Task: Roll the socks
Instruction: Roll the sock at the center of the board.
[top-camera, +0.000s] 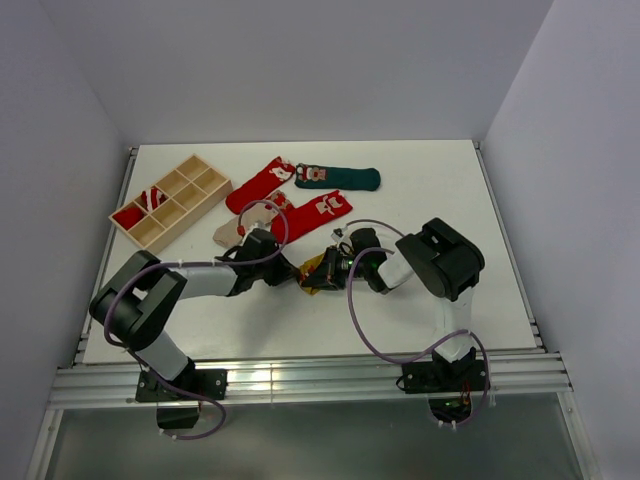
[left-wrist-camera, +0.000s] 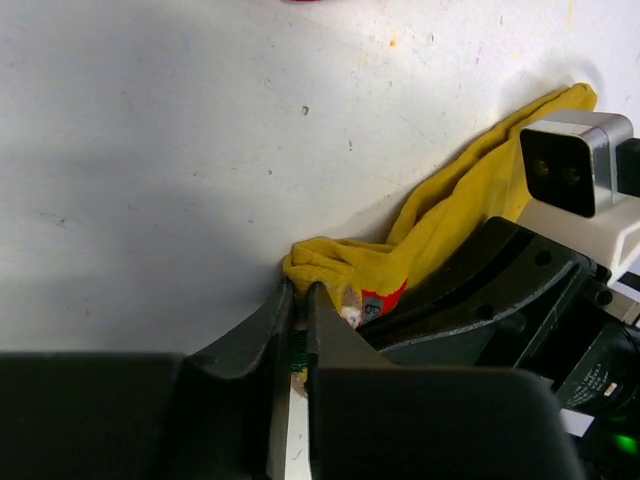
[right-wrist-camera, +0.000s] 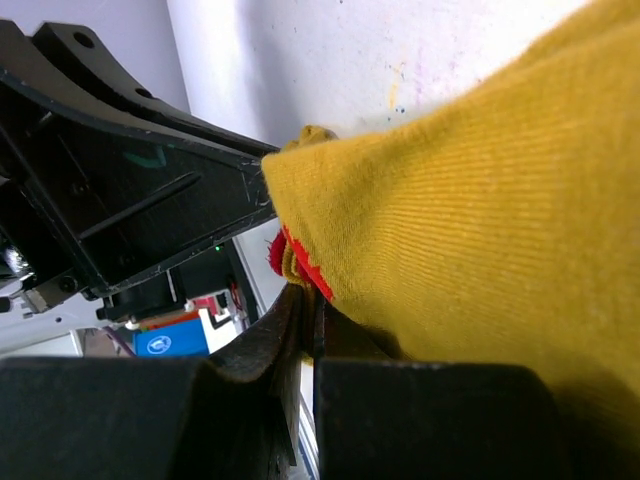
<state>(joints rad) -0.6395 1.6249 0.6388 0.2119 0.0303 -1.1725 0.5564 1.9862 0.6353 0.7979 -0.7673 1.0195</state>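
Mustard-yellow fabric: the mustard sock (top-camera: 318, 272) lies crumpled on the white table (top-camera: 430, 200), about midway between the left and right edges and nearer the near edge than the far one. It sits between the two grippers.

Left gripper (left-wrist-camera: 301, 292): jaws drawn to a thin slit, tips pinched on the folded edge of the mustard sock, low against the table surface.

Right gripper (right-wrist-camera: 308, 300): jaws together, clamped on the same sock from the opposite side. The fabric drapes over its fingers, and a strip of red shows at the pinch.

Other socks, all flat on the table and untouched:
- Beige sock (top-camera: 228, 232), just beyond the left arm's wrist.
- Red sock (top-camera: 315, 213), beyond the grippers toward the centre.
- Second red sock (top-camera: 258, 185), further toward the far edge.
- Dark green sock (top-camera: 340, 178), beside it on the right and nearest the far edge.

Wooden divided tray (top-camera: 185, 185): set at an angle by the left edge, toward the far-left corner. A striped sock (top-camera: 152, 198) and a red item (top-camera: 126, 214) occupy compartments at its left end.
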